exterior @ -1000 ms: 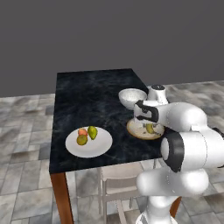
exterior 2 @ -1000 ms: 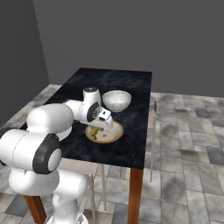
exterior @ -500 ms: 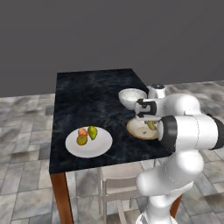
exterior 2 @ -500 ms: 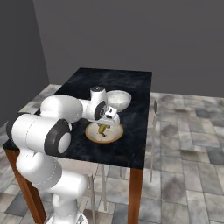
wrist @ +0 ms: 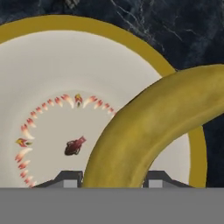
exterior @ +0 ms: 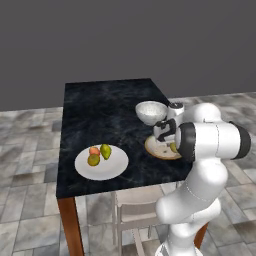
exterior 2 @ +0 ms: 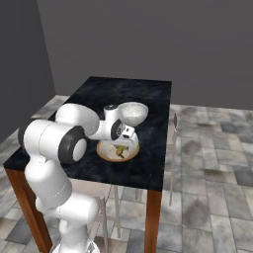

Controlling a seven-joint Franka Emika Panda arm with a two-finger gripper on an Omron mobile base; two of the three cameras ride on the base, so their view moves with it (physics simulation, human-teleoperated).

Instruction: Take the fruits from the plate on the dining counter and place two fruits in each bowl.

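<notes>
We note the banana (wrist: 153, 127) clamped between the jaws, its long axis curving up and away from them over the tan-rimmed bowl (wrist: 131, 39). That bowl sits beside the white bowl (exterior: 151, 111) on the worktop (exterior: 100, 115).

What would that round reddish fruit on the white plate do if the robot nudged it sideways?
The red-orange fruit looks round, so it would probably roll rather than slide. It sits close against the pear and the olive-yellow fruit, which might stop it or get pushed along. The plate looks nearly flat, so it could well roll off onto the counter.
</notes>
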